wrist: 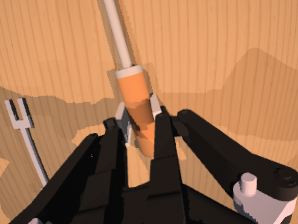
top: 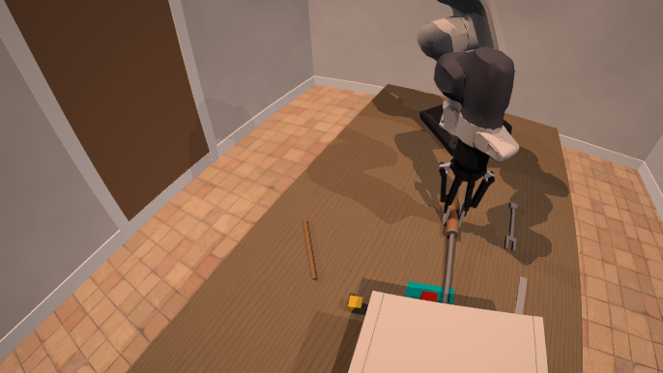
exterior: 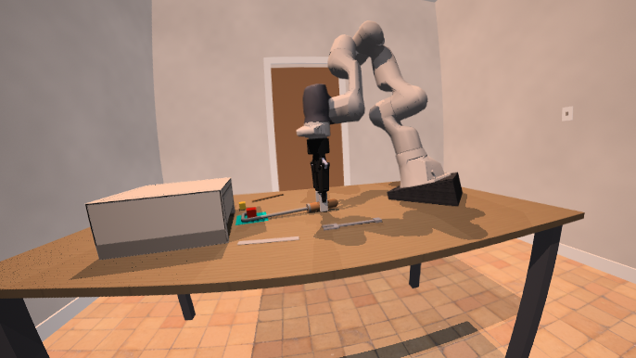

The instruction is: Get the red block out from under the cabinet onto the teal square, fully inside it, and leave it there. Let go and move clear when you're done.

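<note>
My gripper (top: 453,218) (exterior: 322,204) (wrist: 140,107) is shut on the orange handle of a long grey rod tool (top: 449,261) (exterior: 287,212) (wrist: 113,23) that lies on the table. The rod reaches toward the cabinet (top: 449,333) (exterior: 158,213). The red block (top: 428,296) (exterior: 251,211) sits on the teal square (top: 415,290) (exterior: 239,220) just in front of the cabinet, beside the rod's far end. In the top view the cabinet's top hides part of the square.
A small yellow block (top: 355,301) (exterior: 242,205) lies left of the teal square. A brown stick (top: 309,249) (exterior: 267,198), a grey forked tool (top: 511,225) (exterior: 352,223) (wrist: 23,129) and a flat grey bar (top: 521,295) (exterior: 268,240) lie on the wooden table (top: 271,271).
</note>
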Available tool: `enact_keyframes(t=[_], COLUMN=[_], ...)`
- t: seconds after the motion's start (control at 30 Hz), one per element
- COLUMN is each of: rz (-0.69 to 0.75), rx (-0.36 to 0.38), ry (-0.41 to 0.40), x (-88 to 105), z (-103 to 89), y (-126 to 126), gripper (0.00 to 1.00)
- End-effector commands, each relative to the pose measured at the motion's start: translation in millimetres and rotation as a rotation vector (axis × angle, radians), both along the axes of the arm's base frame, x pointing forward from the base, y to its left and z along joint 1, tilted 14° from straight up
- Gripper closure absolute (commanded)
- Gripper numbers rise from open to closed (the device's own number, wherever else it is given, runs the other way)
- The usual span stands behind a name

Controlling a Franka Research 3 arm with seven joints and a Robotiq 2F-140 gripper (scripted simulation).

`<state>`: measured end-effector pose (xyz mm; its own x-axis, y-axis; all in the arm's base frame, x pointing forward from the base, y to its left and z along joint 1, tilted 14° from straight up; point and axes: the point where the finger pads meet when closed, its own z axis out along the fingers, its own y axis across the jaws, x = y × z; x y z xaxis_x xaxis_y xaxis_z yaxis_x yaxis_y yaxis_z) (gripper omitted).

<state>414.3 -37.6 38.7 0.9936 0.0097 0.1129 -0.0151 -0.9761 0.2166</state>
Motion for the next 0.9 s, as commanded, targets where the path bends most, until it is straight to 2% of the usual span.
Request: enact_keyframes(t=[0.0, 0.2, 0.23, 0.87], rz=[-0.004, -0.004, -0.004, -0.004], rx=[0.004, 0.004, 0.004, 0.004], ry=[-0.008, -0.008, -0.008, -0.008], x=[3.4, 3.4, 3.4, 3.4], z=[1.6, 1.6, 1.6, 1.6], y=[1.9, 1.9, 1.9, 1.9], gripper=[1.00, 1.00, 0.66, 0.66])
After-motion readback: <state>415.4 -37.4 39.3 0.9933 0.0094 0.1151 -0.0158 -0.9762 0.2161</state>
